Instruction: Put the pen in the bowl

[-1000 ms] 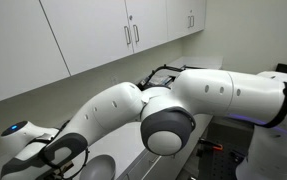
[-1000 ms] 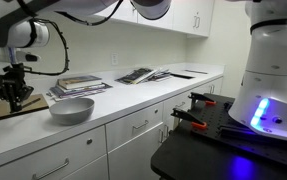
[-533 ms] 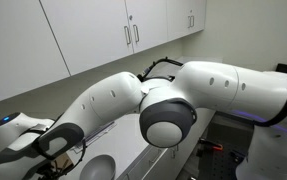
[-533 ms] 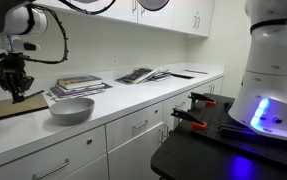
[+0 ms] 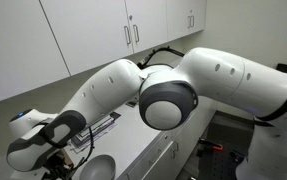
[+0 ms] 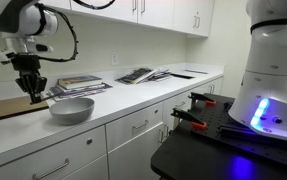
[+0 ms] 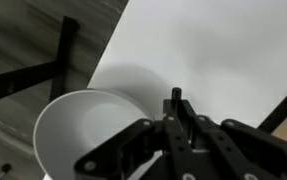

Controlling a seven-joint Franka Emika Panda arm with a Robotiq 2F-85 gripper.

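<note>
Pale bench (image 6: 128, 96) is running along the wall, with white drawers under it and white wall cabinets (image 6: 173, 15) over it. Nearest to the camera in an exterior view, a dark table (image 6: 198, 150) is carrying some clamps (image 6: 188, 115), and the white robot base (image 6: 273, 60) is standing on it with a blue light glowing low on its side.

On the bench the bowl (image 6: 72, 110) is sitting upright near the front edge, and it is showing nothing inside. A wooden board (image 6: 1, 108) is lying just beside it. The gripper (image 6: 30, 93) is hanging above the bench, pointing down, close to the bowl but to the side of it and not touching it.

In the wrist view the jaws of the gripper (image 7: 178, 125) are pressing together on the pen (image 7: 176, 100), a thin dark rod that is sticking out between them. Its tip is standing over the white bench, just outside the rim of the bowl (image 7: 73, 130).

Behind the bowl a stack of books (image 6: 78, 86) is lying flat. Farther along, open magazines (image 6: 143, 74) are spreading on the bench. In an exterior view the big white arm (image 5: 173, 95) is hiding most of the scene, and the bowl (image 5: 101, 168) is showing only partly under it
</note>
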